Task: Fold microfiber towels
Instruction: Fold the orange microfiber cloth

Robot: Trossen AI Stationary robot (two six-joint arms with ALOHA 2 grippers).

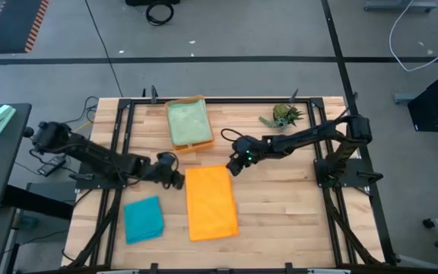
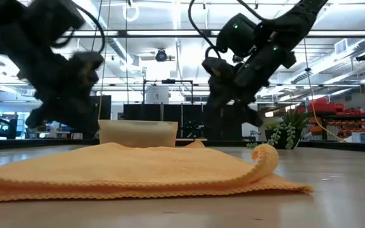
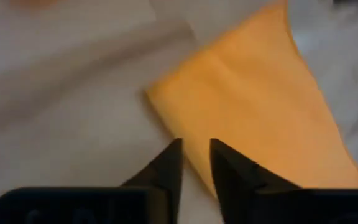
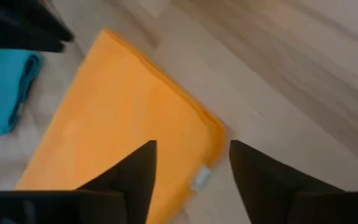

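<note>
On table: one orange towel [image 1: 211, 202], one teal towel [image 1: 143, 219], one green towel [image 1: 188, 122].

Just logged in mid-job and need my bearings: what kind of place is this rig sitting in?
Most likely an industrial lab or workshop. The low view shows exposed ceiling pipes and storage shelving behind the table; the high view shows a grey concrete floor with loose cables.

A light wooden bench [image 1: 280, 221] with a black frame fills the middle; a small spiky green plant [image 1: 282, 116] stands near its far right edge; an orange rectangular tray [image 1: 203, 144] sits at the far middle; grey floor [image 1: 226, 30] surrounds it.
</note>
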